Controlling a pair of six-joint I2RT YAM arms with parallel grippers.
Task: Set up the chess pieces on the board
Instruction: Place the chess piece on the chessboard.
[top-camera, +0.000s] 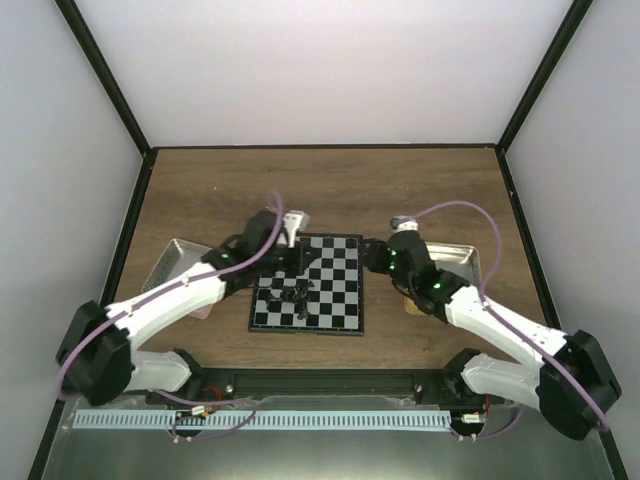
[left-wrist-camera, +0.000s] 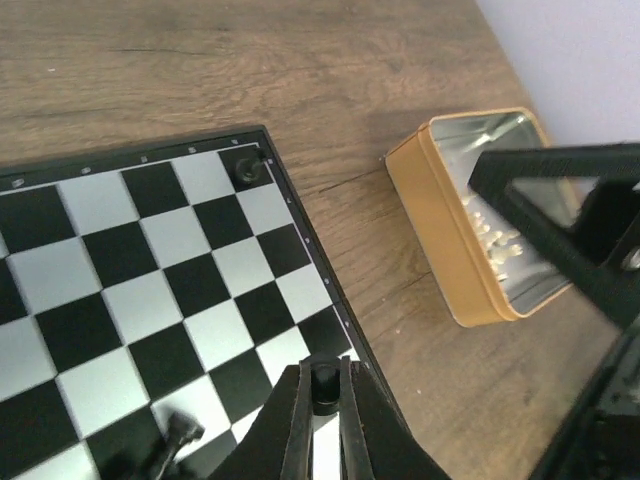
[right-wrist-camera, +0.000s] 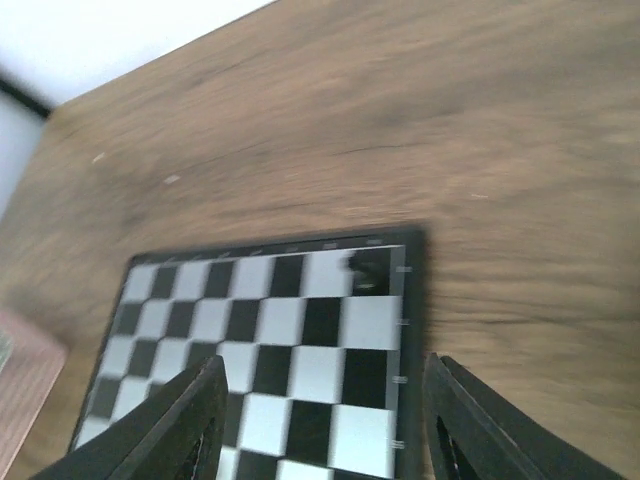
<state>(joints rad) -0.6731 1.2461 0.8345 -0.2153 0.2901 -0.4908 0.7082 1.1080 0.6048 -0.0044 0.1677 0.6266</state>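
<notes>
Counter (top-camera: 330, 190), near to far. Arm bases are sitting at the near edge.

The board (top-camera: 308, 318) is lying flat mid-counter, between two trays. A loose clump of black pieces (top-camera: 295, 295) is lying tipped over on its near-left part. The left wrist view is catching a couple of them on their sides (left-wrist-camera: 172, 437).

The left gripper (left-wrist-camera: 322, 395) is reaching in from the left-edge side and hanging over the board's far half. Its fingers are pressed together, pinching one black piece (left-wrist-camera: 323, 377) upright between the tips.

The right gripper (right-wrist-camera: 325, 362) is hovering at the board's right edge with its fingers (right-wrist-camera: 200, 420) spread wide.

The tan tray (left-wrist-camera: 440, 235) is sitting just beside the board toward the counter's right edge. Cream pieces (left-wrist-camera: 490, 240) are lying inside it. The pink tray (top-camera: 165, 262) is sitting toward the left edge, and the left arm is partly covering it.

Another single black piece (left-wrist-camera: 245, 168) is standing on the board's corner square, the one facing the counter's far-right corner. The right wrist view is showing it too, blurred (right-wrist-camera: 365, 268).
</notes>
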